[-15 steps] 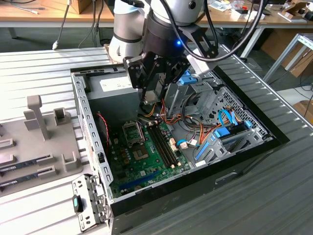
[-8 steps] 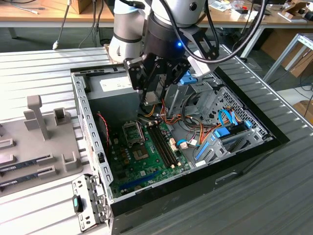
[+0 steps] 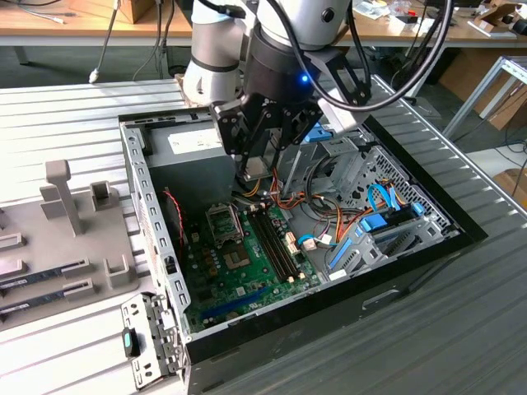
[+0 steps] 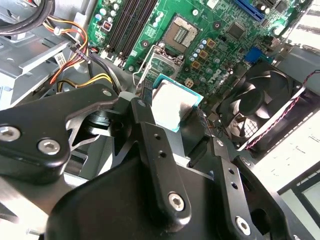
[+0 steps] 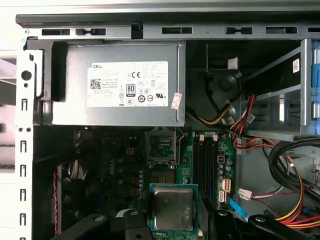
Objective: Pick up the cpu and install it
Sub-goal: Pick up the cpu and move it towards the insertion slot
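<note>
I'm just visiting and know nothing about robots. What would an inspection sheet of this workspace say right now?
Surface: a grey slatted table carries an open computer case.
Job's things: the cpu is held above the motherboard; the socket looks open.
Clutter: a grey parts tray sits at the exterior view's left, with long narrow sticks in it.
Grippers: the gripper is shut on the cpu, above the case.
Cables: orange, yellow and red wires are bunched inside the case; blue cables run by the drive bay.
Surroundings: wooden benches stand behind the table.
</note>
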You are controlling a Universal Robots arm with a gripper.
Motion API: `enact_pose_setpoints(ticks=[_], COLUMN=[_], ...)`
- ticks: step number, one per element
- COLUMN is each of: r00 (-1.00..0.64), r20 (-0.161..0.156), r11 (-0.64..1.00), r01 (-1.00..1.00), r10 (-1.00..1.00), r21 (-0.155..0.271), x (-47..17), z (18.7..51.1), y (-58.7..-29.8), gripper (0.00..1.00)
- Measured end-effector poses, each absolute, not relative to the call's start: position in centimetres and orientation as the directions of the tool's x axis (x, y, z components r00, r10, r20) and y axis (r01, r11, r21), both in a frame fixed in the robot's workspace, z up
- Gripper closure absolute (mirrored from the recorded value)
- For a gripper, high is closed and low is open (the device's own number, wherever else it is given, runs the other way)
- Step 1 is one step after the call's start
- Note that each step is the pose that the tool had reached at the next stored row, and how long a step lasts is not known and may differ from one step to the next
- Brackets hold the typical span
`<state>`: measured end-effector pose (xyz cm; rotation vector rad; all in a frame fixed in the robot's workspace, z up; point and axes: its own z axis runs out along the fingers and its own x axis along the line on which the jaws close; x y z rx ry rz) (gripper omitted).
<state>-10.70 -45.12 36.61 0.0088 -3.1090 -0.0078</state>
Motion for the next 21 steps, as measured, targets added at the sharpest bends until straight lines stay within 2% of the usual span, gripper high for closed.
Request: enact_pose_setpoints(ticks=[21], r00=[-0.999], r20=[0.033], r11=[1.000], r01=[-0.006], r10=[-0.006], r21=[0.005], x=[-10.68], z=[36.21], y=[-46.06], gripper=[0.53])
